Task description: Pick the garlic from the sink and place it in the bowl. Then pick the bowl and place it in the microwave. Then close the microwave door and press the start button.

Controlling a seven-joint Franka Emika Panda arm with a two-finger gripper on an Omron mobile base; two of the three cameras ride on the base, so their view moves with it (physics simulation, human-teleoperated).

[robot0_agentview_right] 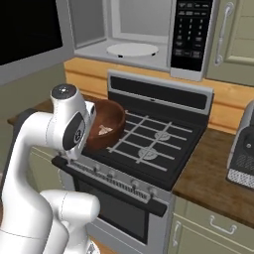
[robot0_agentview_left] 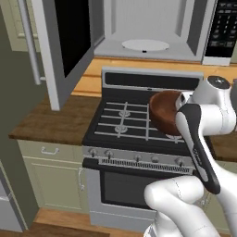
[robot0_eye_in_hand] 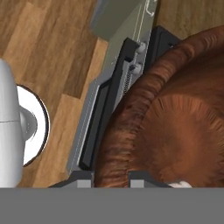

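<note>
- Holding the bowl [robot0_agentview_right: 101,125] up over the front of the stove [robot0_agentview_right: 149,144], the arm is folded tight: elbow low near the base, forearm rising, wrist bent toward the cooktop.
- Gripper [robot0_eye_in_hand: 111,177] is clamped on the bowl's rim; in the hand view one fingertip [robot0_eye_in_hand: 83,178] sits outside the wall, the other inside.
- Bowl is lifted clear of the burner grates and tipped slightly, dark reddish-brown with a wood grain, seen also in the left base view [robot0_agentview_left: 165,111].
- Garlic [robot0_agentview_right: 103,130] lies inside the bowl on the bottom, a small pale lump; a pale sliver of it shows at the lower edge of the hand view [robot0_eye_in_hand: 180,185].
- Stove knobs [robot0_agentview_left: 134,157] run along the front panel below the bowl, oven door under them.
- Microwave [robot0_agentview_left: 148,32] sits above and behind the stove, cavity exposed, white turntable [robot0_agentview_left: 145,45] bare.
- Microwave door [robot0_agentview_left: 62,46] is swung wide to the left, black window facing in, silver bar handle [robot0_agentview_left: 28,41] on its outer edge.
- Keypad panel [robot0_agentview_right: 191,32] at the right of the cavity has rows of small buttons; the lettering is too small to read.
</note>
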